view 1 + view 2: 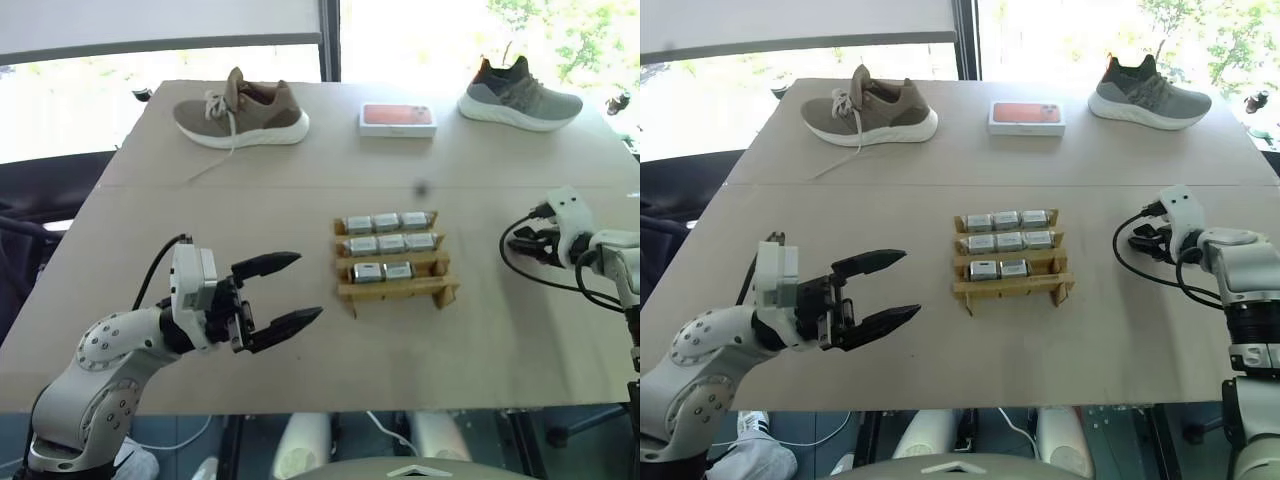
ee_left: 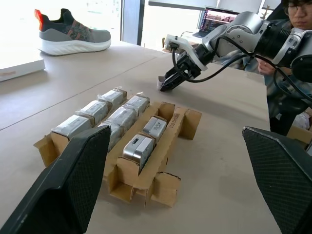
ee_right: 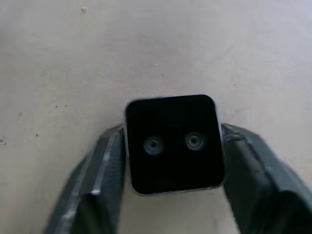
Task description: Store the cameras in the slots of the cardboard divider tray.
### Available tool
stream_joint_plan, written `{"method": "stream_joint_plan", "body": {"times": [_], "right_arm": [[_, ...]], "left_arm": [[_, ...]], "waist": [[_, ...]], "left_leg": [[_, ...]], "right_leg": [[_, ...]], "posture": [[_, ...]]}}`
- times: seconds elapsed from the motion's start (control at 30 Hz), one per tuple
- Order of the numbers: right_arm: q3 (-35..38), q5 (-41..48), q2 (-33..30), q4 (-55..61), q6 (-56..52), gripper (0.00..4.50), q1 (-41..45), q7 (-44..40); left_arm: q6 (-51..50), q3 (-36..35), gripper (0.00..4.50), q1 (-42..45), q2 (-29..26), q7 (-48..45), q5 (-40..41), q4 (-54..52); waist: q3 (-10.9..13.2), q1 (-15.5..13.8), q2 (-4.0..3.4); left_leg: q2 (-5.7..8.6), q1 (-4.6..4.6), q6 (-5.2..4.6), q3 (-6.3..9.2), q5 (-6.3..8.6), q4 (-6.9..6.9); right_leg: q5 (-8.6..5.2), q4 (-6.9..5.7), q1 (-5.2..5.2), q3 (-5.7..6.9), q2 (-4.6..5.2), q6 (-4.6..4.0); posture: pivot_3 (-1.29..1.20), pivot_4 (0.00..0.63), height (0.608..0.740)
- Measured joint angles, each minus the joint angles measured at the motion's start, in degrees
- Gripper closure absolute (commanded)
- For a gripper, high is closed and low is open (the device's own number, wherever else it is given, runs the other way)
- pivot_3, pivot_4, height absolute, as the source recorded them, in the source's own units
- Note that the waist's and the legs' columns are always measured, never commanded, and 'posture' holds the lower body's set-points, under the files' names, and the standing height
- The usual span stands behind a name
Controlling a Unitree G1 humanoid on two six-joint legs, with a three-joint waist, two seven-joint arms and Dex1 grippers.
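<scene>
On our left side: we are holding the left gripper (image 1: 285, 292) above the table (image 1: 150, 250), jaws spread wide with nothing between them.
Centre: the cardboard divider tray (image 1: 396, 290) is sitting on the table, and we are seeing eight cameras (image 1: 390, 243) lying in its slots.
On our right side: we are pressing the right gripper (image 3: 171, 146) fingers against both sides of a dark-faced camera (image 3: 171, 142) resting on the table, well apart from the tray.
</scene>
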State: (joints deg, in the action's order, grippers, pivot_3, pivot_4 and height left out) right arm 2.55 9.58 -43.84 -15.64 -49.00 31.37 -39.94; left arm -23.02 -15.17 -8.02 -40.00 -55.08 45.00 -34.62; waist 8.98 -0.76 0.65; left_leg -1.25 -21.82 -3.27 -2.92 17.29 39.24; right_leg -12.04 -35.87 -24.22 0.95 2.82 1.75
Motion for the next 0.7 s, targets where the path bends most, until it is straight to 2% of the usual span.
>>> {"method": "stream_joint_plan", "body": {"times": [0.1,0.2,0.27,0.3,0.37,0.43,0.57,0.7], "right_arm": [[-0.3,-0.4,-1.2,2.7,1.8,2.53,-2.4,-0.6],[-0.7,-0.9,-3.3,11.4,8.4,2.53,-7.3,-2.9],[-0.9,-0.6,-4.0,19.3,14.0,2.53,-8.7,-5.2],[-1.6,-1.0,-5.3,25.0,18.1,2.53,-9.2,-6.7],[-4.3,-2.2,-5.1,34.0,23.5,2.53,-7.4,-8.1],[-8.9,-3.4,-2.4,40.6,27.3,2.53,-4.0,-8.4],[-15.6,-6.1,1.2,43.7,30.5,2.53,-1.2,-8.5],[-17.4,-7.4,3.8,43.8,31.1,2.53,1.3,-8.4]], "left_arm": [[-3.3,0.1,0.0,1.4,0.3,5.8,2.0,-2.0],[-12.0,0.4,0.0,7.3,0.1,17.3,9.7,-3.6],[-17.8,0.9,0.0,12.5,-1.4,25.0,16.3,-3.6],[-22.0,2.2,0.0,16.5,-2.7,29.5,23.5,-2.2],[-27.3,5.4,0.0,24.4,-1.8,37.1,34.1,3.3],[-30.9,9.5,0.0,30.6,0.4,43.5,40.9,8.6],[-33.5,13.8,0.0,37.3,5.1,51.6,48.0,16.4],[-35.3,14.5,0.0,42.0,5.8,53.3,49.3,20.2]], "waist": [[0.0,-0.2,-0.01],[0.0,-0.3,-0.07],[0.0,0.2,-0.08],[0.0,0.4,-0.1],[0.1,0.7,-0.06],[0.0,1.1,0.07],[0.1,0.9,0.19],[0.1,0.8,0.19]], "left_leg": [[0.01,-0.04,-0.01,0.1,0.0,0.02],[0.01,-0.1,0.0,0.24,0.0,0.03],[-0.02,-0.04,0.01,0.23,-0.01,0.02],[-0.03,0.01,0.02,0.24,-0.01,0.02],[-0.05,0.06,0.05,0.28,-0.03,0.02],[-0.03,0.09,0.39,0.31,-0.23,0.04],[0.06,0.02,0.47,0.28,-0.28,0.11],[0.1,-0.04,0.48,0.27,-0.28,0.08]], "right_leg": [[0.04,-0.03,0.01,-0.02,0.07,0.07],[0.06,-0.06,-0.01,0.0,0.09,0.11],[0.07,-0.1,-0.01,-0.05,0.05,0.13],[0.06,-0.16,0.0,-0.06,0.05,0.14],[0.06,-0.25,0.02,-0.02,0.02,0.15],[0.06,-0.27,0.03,-0.02,-0.04,0.14],[0.06,-0.28,0.02,0.05,0.05,0.12],[0.06,-0.13,0.02,0.22,0.08,0.12]], "posture": [[0.0,0.15,0.74],[0.0,0.15,0.74],[0.0,0.15,0.74],[0.0,0.15,0.74],[0.0,0.15,0.74],[0.0,0.15,0.74],[0.0,0.15,0.74],[0.0,0.15,0.74]]}}
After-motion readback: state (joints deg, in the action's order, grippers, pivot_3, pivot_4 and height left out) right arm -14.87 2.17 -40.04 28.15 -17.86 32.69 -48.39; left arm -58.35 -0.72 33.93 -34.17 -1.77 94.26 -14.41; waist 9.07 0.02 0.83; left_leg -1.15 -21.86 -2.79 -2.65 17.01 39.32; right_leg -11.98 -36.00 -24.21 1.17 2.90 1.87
